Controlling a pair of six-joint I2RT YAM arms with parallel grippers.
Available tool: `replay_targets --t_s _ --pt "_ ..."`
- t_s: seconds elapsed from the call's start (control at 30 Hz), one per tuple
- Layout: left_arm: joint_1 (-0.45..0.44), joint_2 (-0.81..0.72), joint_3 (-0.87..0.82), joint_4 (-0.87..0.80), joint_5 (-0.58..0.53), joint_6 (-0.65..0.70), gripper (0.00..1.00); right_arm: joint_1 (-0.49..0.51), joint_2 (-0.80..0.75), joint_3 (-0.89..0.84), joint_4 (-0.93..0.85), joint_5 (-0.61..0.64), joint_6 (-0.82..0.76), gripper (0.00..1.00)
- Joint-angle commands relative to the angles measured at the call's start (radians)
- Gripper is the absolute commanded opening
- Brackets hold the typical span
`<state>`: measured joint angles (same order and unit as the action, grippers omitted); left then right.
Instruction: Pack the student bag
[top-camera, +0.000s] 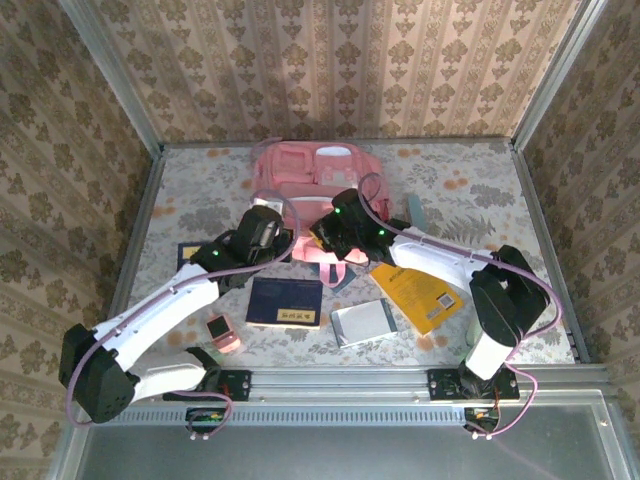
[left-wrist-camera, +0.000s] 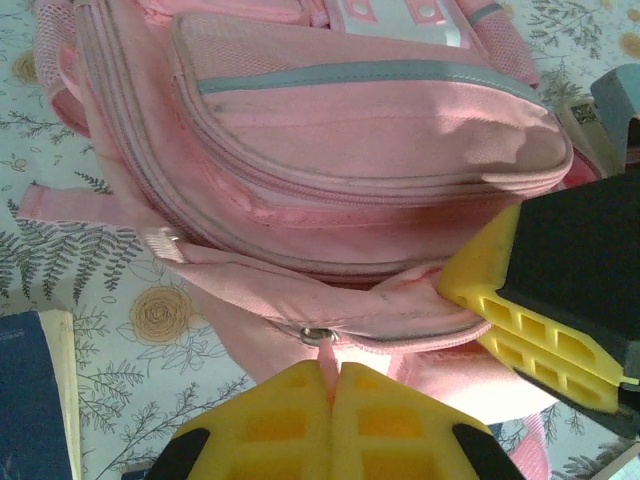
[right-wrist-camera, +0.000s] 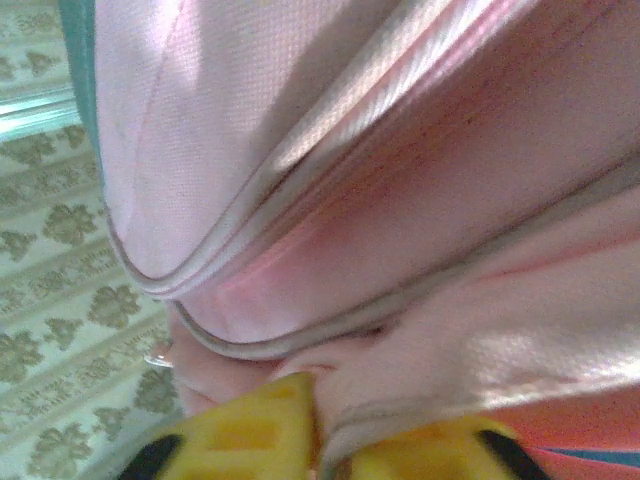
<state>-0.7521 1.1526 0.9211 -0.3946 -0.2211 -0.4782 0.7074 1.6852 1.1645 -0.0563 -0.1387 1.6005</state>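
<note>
Nearest the arm bases, on the flowery table (top-camera: 470, 190), lie a small pink object (top-camera: 222, 332) (too small to tell what it is), a dark blue book (top-camera: 286, 301), a silver-white flat item (top-camera: 362, 322) and a yellow book (top-camera: 415, 296). The far corner of the yellow book is hidden under the right arm. A 2nd blue book (top-camera: 188, 254) is mostly covered by the left arm; only 1 corner shows.

Further on, both grippers meet at the near edge of the student bag (top-camera: 315, 172). The left gripper (left-wrist-camera: 333, 375) is closed tight, its 2 yellow fingers (left-wrist-camera: 270, 420) pressed together on the pink zip pull (left-wrist-camera: 327, 352), just below the metal slider. The right gripper (right-wrist-camera: 318, 410) is also closed and pinches a fold of the bag's pink fabric. The right wrist view is blurry and cuts off the fingers at the bottom edge, so I cannot tell how deep the fold sits.

The bag lies at the far centre of the table, front pockets up, approx. midway btw. the side walls. In the top view both wrists hide its near part. A teal object (top-camera: 415, 210) just right of the bag is partly covered and I cannot identify it.
</note>
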Motion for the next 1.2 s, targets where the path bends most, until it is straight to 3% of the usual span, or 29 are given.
replay_targets --t_s 0.0,0.27,0.63,1.17 --pt "-0.003 -0.039 -0.013 0.062 -0.010 0.018 0.00 -0.005 -0.043 0.024 -0.010 0.088 -0.017 0.00" --pt "0.004 -0.035 -0.047 0.088 -0.063 0.048 0.00 -0.064 -0.148 0.045 -0.071 0.108 -0.046 0.00" --pt "0.022 0.015 -0.070 0.175 -0.161 0.076 0.00 -0.107 -0.181 0.088 -0.089 0.062 -0.051 0.00" --pt "0.237 0.248 -0.017 0.363 -0.030 -0.023 0.00 -0.160 -0.219 0.095 -0.068 -0.016 -0.064 0.00"
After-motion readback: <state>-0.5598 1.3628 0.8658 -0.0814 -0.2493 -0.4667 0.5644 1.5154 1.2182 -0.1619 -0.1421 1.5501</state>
